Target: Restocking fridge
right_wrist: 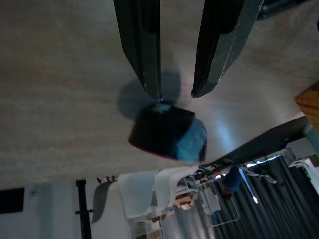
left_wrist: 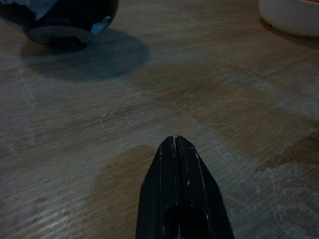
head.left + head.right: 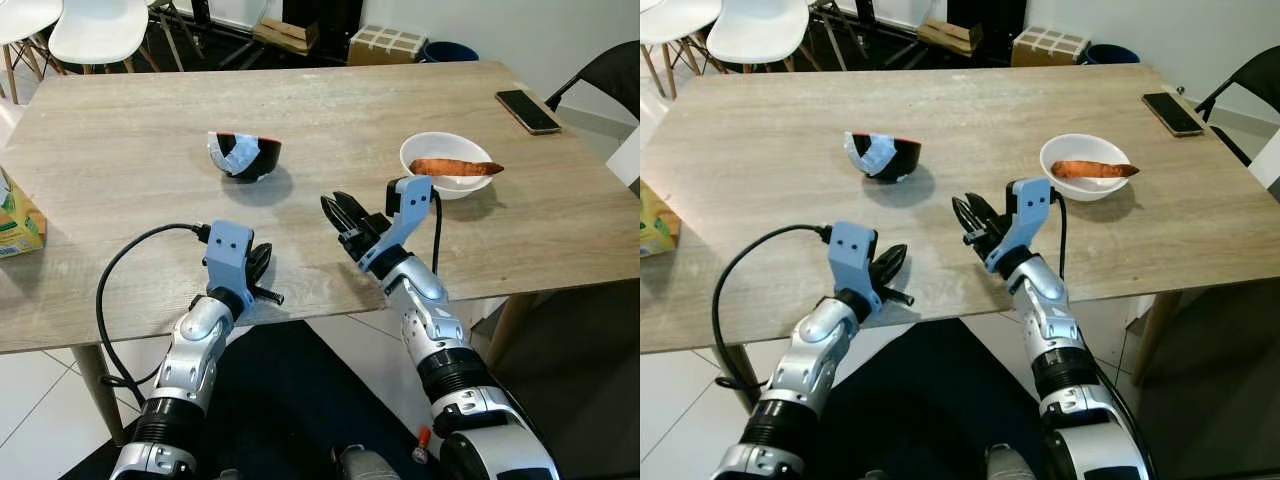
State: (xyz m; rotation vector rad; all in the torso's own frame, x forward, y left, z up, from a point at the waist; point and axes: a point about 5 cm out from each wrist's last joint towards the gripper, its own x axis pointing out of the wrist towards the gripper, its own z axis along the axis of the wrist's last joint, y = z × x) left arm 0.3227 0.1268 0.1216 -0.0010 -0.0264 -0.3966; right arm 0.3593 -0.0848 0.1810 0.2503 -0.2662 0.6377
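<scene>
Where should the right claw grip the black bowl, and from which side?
Probably the black bowl's rim on its near right side, clear of the white wrap over its left part. It lies tipped on its side, and the open right claw already faces it from there.

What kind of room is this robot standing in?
Probably a home dining area: a wooden table with a dark bowl, a white bowl holding a carrot, and white chairs behind.
</scene>
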